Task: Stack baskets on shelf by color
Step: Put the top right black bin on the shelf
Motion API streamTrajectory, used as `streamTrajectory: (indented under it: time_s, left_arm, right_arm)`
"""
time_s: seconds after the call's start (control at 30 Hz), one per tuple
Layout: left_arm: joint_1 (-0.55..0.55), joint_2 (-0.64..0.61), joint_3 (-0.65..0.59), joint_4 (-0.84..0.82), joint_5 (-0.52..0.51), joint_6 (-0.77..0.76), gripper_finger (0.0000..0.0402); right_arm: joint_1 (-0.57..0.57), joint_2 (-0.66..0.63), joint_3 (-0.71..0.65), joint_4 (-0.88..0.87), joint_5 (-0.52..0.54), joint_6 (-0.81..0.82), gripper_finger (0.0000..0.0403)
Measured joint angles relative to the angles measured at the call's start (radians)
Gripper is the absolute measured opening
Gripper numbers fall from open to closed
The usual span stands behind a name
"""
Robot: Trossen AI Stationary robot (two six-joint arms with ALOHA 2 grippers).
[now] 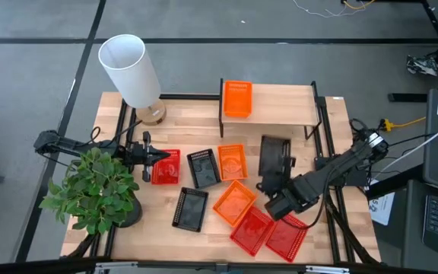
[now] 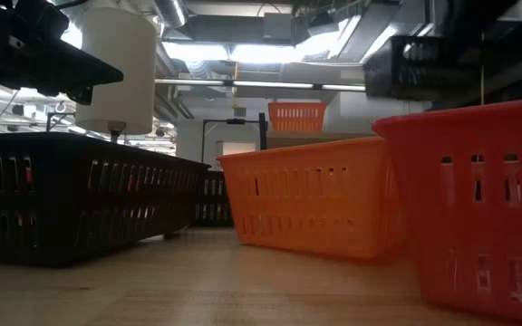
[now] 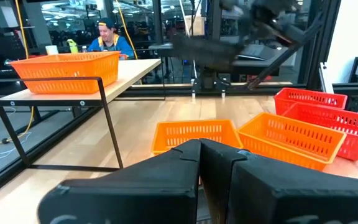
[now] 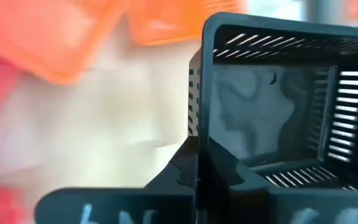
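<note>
While my right gripper (image 1: pixel 278 199) was clamped on the short wall of a black basket (image 1: pixel 274 157), lifted off the tabletop (image 1: pixel 181 109) just in front of the shelf (image 1: pixel 280 106), my left gripper (image 1: pixel 144 157) waited closed and empty beside a red basket (image 1: pixel 166 167). One orange basket (image 1: pixel 237 99) sat on the shelf, and the others lay scattered across the tabletop. I judged the basket light, stiff and slick, so pinching its thin mesh rim seemed the best hold.

We see the shelf (image 1: pixel 280 105) bare right of its orange basket (image 1: pixel 237 98). Lamp (image 1: pixel 131 72) and plant (image 1: pixel 97 190) crowd the frame's left.
</note>
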Motion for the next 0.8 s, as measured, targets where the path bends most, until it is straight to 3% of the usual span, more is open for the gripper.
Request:
streamTrajectory:
  time_s: [0.1, 0.17, 0.43, 0.57, 0.67, 0.8]
  left_arm:
    - [0.0, 0.0, 0.0, 0.0, 0.0, 0.0, 0.0]
    - [0.0, 0.0, 0.0, 0.0, 0.0, 0.0, 0.0]
    - [0.0, 0.0, 0.0, -0.01, 0.0, 0.0, 0.0]
    - [0.0, 0.0, 0.0, -0.022, 0.0, 0.022, 0.0]
    - [0.0, 0.0, 0.0, -0.021, 0.0, 0.024, 0.0]
    - [0.0, 0.0, 0.0, -0.021, 0.0, 0.024, 0.0]
  right_arm:
    - [-0.03, 0.0, 0.034, -0.086, 0.136, -0.021, 0.0002]
    - [-0.069, -0.013, 0.039, -0.069, 0.172, -0.107, 0.0001]
    - [-0.332, -0.087, 0.039, -0.053, 0.17, -0.383, 0.0001]
    - [-0.517, -0.176, 0.039, -0.035, 0.12, -0.559, 0.0001]
    - [-0.687, -0.26, 0.035, 0.071, 0.014, -0.714, 0.0001]
    - [-0.871, -0.339, -0.03, 0.329, -0.319, -0.938, 0.0]
